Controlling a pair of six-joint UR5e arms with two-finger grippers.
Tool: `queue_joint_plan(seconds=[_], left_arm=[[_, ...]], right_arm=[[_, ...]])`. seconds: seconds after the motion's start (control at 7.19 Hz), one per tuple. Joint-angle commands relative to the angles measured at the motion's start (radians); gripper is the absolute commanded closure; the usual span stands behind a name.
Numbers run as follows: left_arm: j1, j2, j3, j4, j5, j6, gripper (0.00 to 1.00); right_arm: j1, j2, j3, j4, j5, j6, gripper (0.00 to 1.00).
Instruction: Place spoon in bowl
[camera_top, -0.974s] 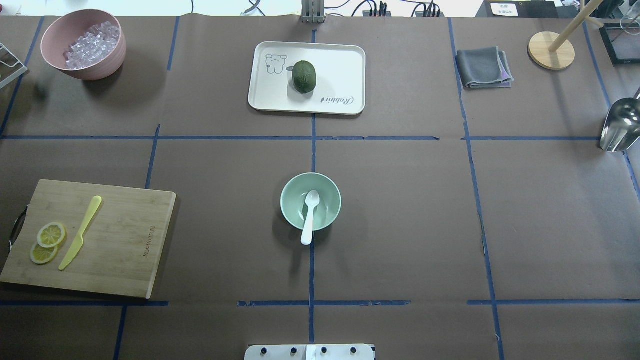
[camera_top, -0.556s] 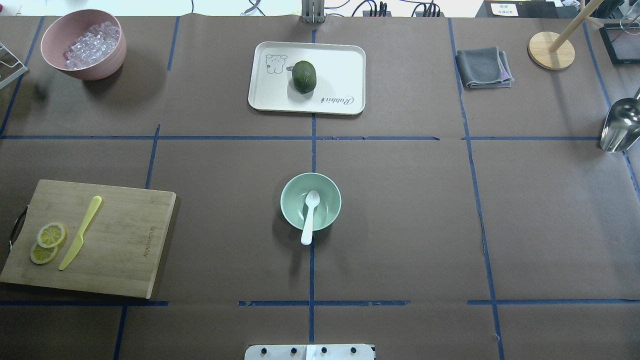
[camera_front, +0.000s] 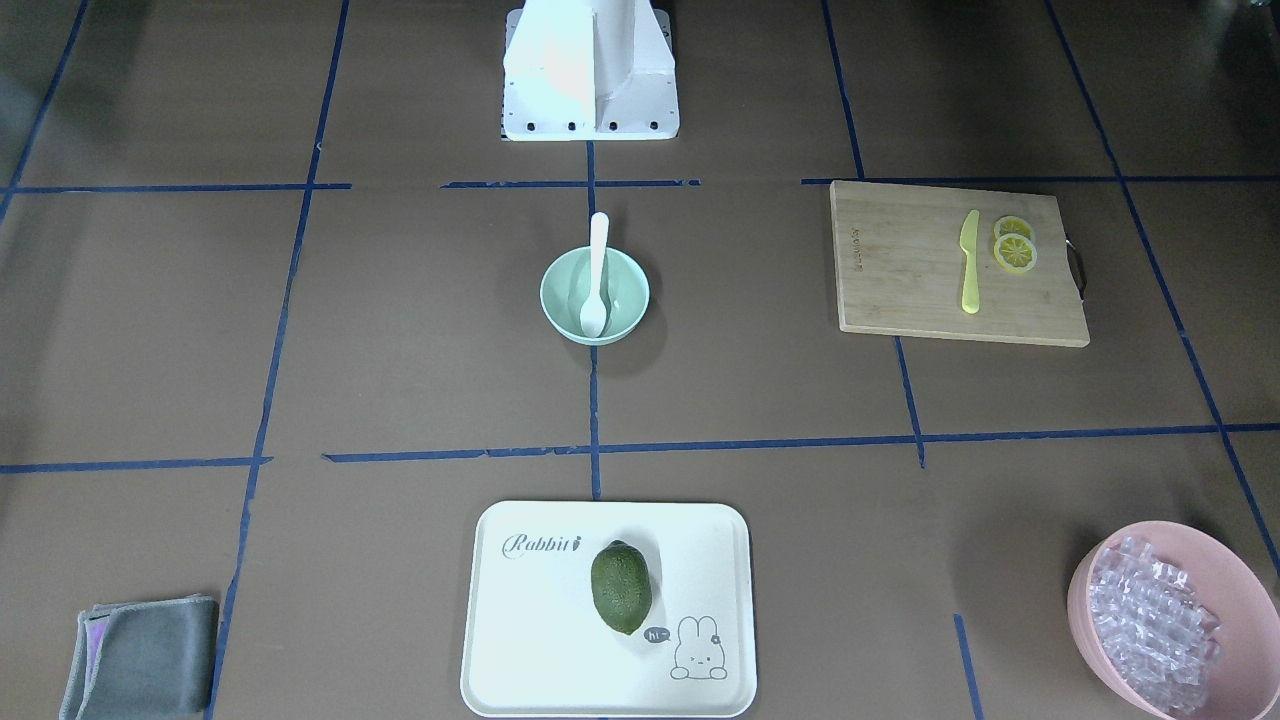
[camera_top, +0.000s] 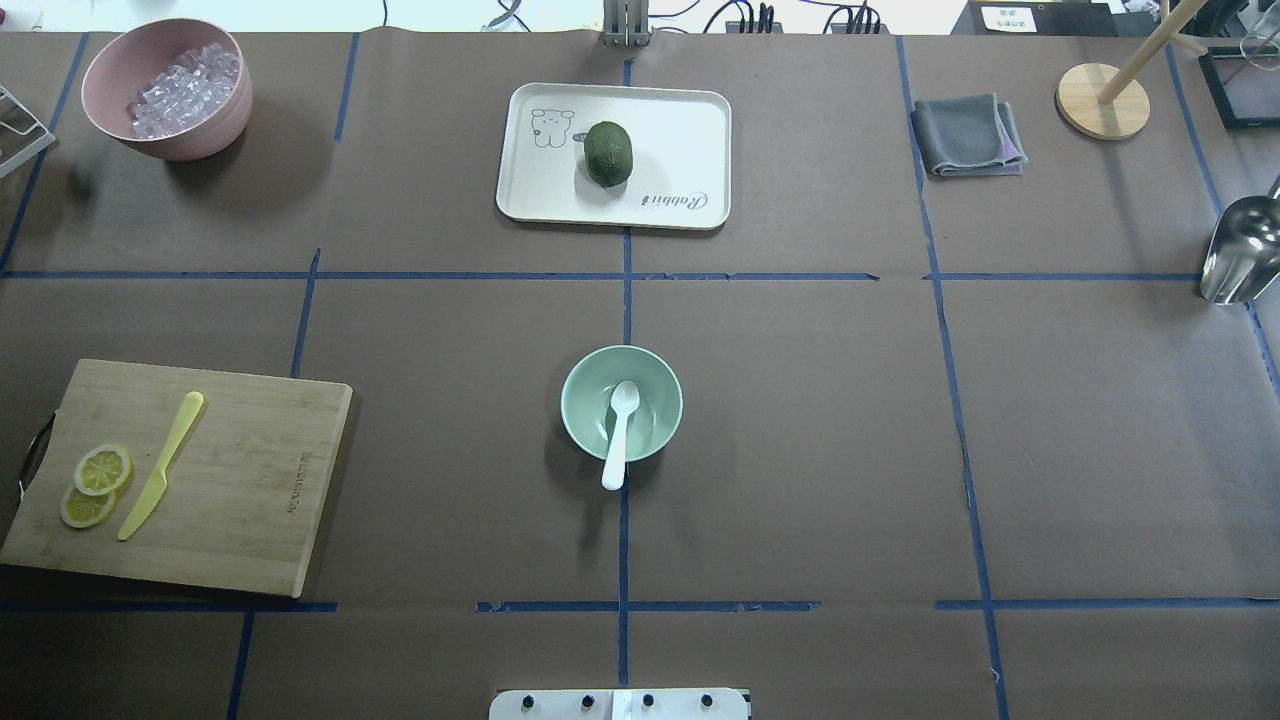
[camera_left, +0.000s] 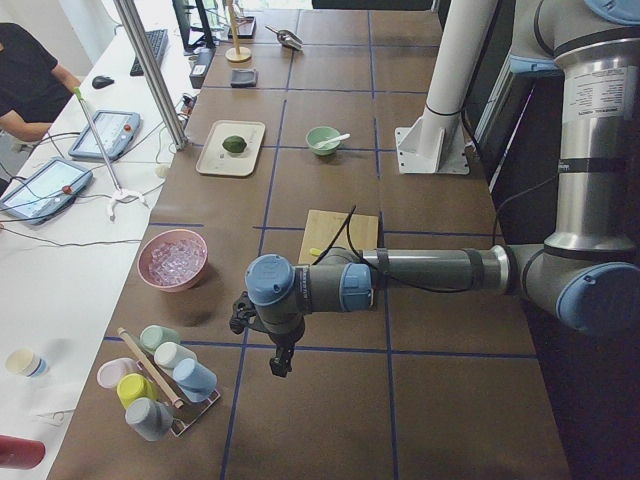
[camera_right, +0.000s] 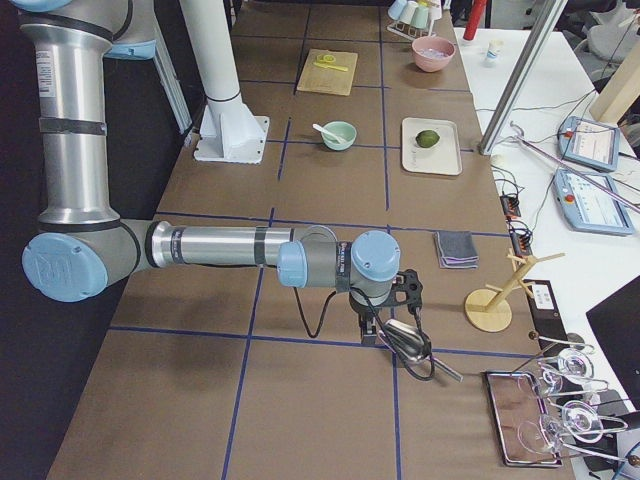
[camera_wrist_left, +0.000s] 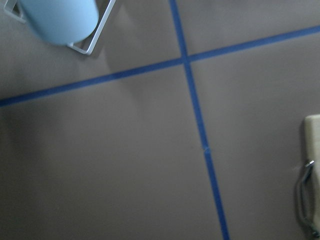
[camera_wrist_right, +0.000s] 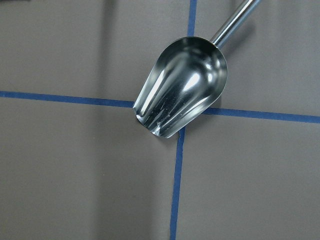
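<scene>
The white spoon rests in the mint-green bowl at the table's middle, its head inside and its handle sticking out over the rim toward the robot. Both also show in the front view, spoon and bowl. The left gripper hangs over the table's far left end, well away from the bowl; only the left side view shows it, and it is open. The right gripper is at the far right end over a metal scoop; it is open too.
A cutting board with a yellow knife and lemon slices lies at left. A pink bowl of ice, a white tray with a green fruit, a grey cloth and a wooden stand line the far side.
</scene>
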Motion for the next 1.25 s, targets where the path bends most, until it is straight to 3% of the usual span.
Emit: queue_joint_plan(seconds=[0.0, 0.28, 0.56, 1.11], left_arm=[[-0.001, 0.007, 0.006, -0.019, -0.002, -0.055, 0.0], [0.0, -0.003, -0.006, -0.013, -0.002, -0.138, 0.0], [0.0, -0.006, 0.007, -0.004, -0.095, -0.157, 0.0], [0.0, -0.004, 0.004, -0.015, -0.091, -0.152, 0.0]], right_arm=[[0.0, -0.003, -0.001, 0.0, 0.018, 0.001, 0.0], [0.0, -0.008, -0.001, 0.0, 0.018, -0.001, 0.0], [0.0, -0.008, -0.001, 0.0, 0.018, 0.0, 0.0], [0.0, -0.02, -0.004, 0.0, 0.018, -0.001, 0.0]])
